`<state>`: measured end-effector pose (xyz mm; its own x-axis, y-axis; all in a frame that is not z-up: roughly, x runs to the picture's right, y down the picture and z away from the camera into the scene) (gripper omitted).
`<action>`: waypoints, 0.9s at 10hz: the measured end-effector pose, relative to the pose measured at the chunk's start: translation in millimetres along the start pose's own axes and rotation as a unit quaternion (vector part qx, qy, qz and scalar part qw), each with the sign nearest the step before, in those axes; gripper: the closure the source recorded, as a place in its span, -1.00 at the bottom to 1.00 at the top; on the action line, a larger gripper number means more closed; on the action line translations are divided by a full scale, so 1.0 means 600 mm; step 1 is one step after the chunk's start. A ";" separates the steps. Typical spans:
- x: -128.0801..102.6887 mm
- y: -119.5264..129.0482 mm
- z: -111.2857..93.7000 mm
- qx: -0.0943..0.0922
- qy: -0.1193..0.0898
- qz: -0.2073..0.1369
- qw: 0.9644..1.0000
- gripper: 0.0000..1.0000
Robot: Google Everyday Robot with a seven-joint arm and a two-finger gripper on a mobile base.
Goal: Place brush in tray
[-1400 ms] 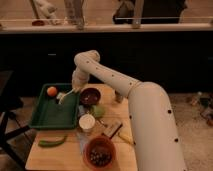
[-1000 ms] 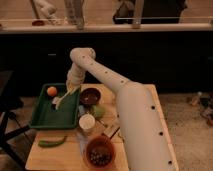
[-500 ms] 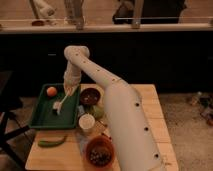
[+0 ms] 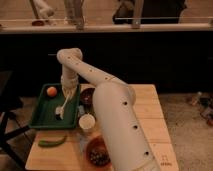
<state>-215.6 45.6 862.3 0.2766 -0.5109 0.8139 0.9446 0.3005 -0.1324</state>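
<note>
— What are we seeing change?
— We're watching the gripper (image 4: 69, 93) sinking lower over the tray (image 4: 44, 112), its fingers clamped on the upper end of the brush (image 4: 63, 106). The brush is hanging tilted, its head now dipping near the tray floor.
— So we're nearly finishing?
— We're judging so: only the letting go is remaining.

The slim cream brush (image 4: 63, 106) is seen slanted over the dark green tray (image 4: 42, 113), right half, upper end at the gripper (image 4: 68, 93).
</note>
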 end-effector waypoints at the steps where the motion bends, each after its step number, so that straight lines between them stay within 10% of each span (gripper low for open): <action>1: 0.000 -0.004 0.004 0.000 0.018 -0.006 1.000 1.00; 9: 0.020 0.005 0.036 -0.001 0.032 -0.010 0.999 1.00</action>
<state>-213.3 57.7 883.9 0.2685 -0.5680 0.7780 0.9503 0.2886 -0.1173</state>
